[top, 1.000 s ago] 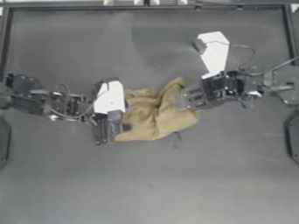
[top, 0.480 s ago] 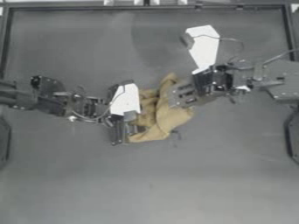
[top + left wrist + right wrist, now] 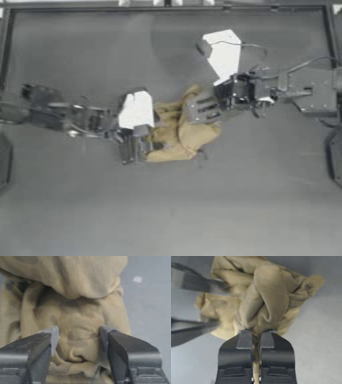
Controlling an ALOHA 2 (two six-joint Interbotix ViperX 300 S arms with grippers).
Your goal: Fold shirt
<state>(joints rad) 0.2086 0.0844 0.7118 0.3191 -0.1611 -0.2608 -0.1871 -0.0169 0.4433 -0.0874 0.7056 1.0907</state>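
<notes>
Lying bunched in a crumpled heap near the middle of the table [image 3: 80,200], the shirt [image 3: 179,134] sits between the 2 grippers. The left gripper [image 3: 135,150] is at the heap's left edge, its jaws spread partway with a thick wad of cloth filling the gap between them. The right gripper [image 3: 198,111] is at the heap's upper right, jaws pinched nearly together on a thin fold of the shirt [image 3: 268,303].

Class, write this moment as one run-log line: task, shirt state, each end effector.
task: fold shirt | shirt: bunched, mid-table | left end effector: open around a fold | right end effector: shut on shirt
</notes>
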